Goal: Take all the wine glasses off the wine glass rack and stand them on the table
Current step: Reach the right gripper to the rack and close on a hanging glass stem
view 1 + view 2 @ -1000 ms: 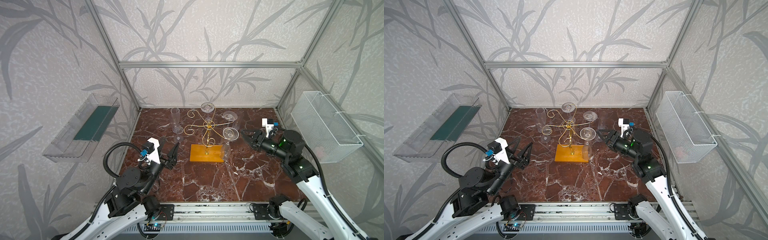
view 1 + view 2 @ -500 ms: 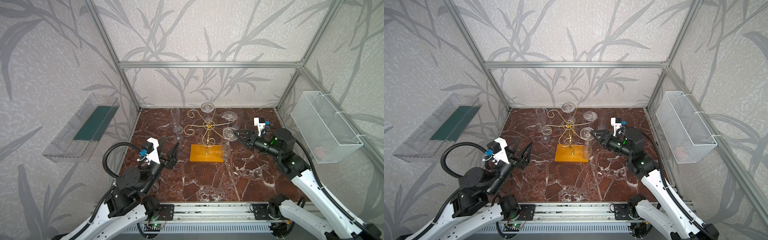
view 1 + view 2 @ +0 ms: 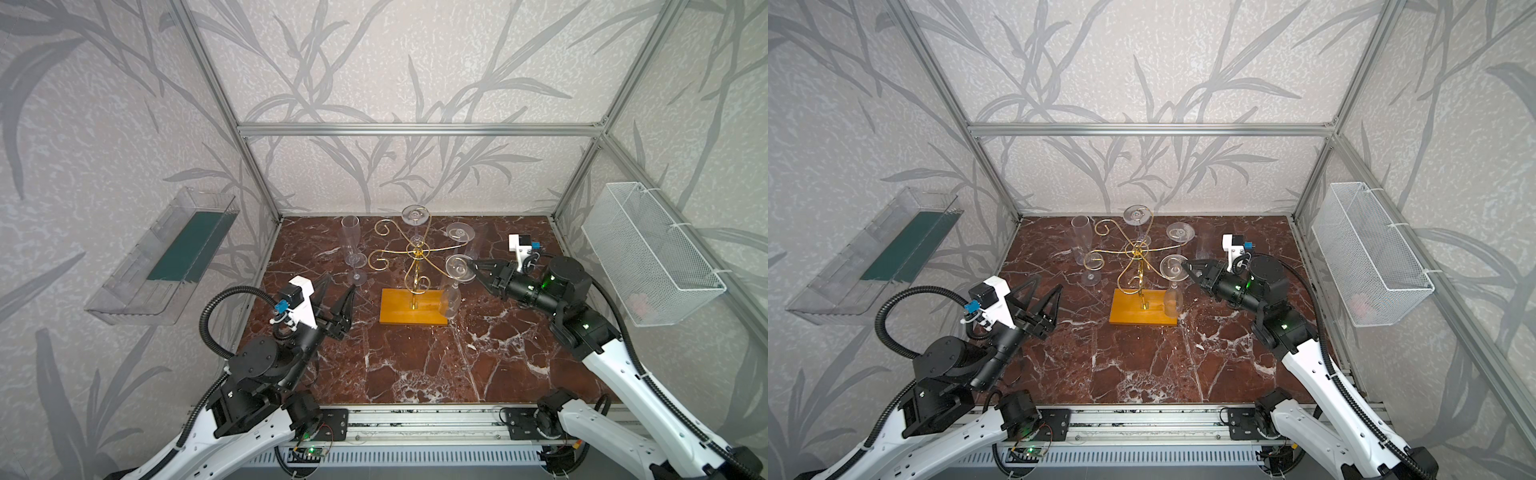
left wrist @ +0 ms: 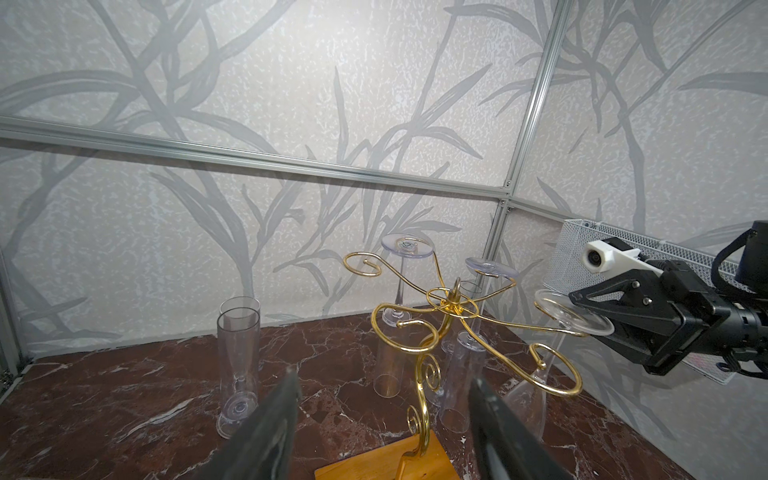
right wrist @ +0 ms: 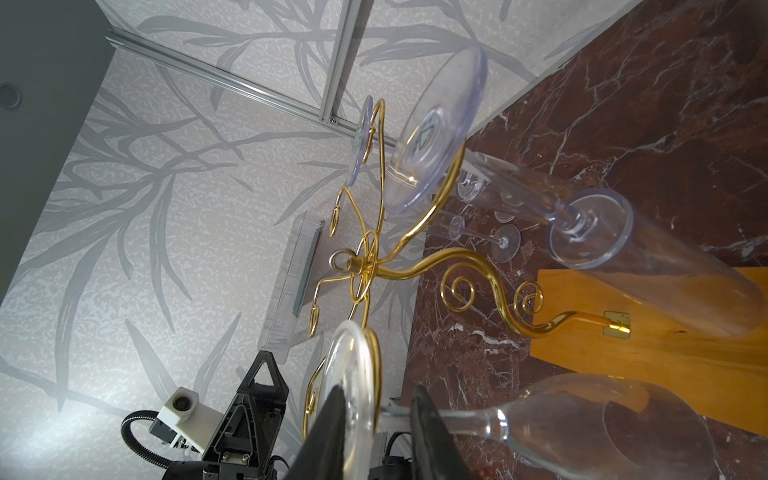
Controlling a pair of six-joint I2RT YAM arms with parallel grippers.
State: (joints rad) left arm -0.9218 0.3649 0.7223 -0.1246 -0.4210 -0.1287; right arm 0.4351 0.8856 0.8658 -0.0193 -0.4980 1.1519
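Observation:
The wine glass rack (image 3: 415,270) (image 3: 1142,309) stands mid-table, gold wire on an orange wooden base. A wine glass (image 3: 459,268) (image 3: 1173,268) hangs bowl down from its near right arm. My right gripper (image 3: 473,270) (image 3: 1187,268) (image 5: 376,390) has reached in from the right and is shut across this glass's round foot (image 5: 353,374). One finger lies on the foot's top face, the other under it beside the stem. The foot still sits on the wire curl. My left gripper (image 3: 338,284) (image 3: 1047,283) (image 4: 383,376) hovers open and empty, left of the base.
Two more glasses (image 3: 414,214) (image 3: 459,232) hang on the rack's far arms. Clear flutes (image 3: 351,245) stand upright on the marble behind and left of the rack. A clear tray (image 3: 166,257) hangs on the left wall, a white wire basket (image 3: 648,253) on the right.
My right gripper has moved left up to the rack, and its jaws have narrowed around the hanging glass's foot. The left arm has shifted slightly back to the left.

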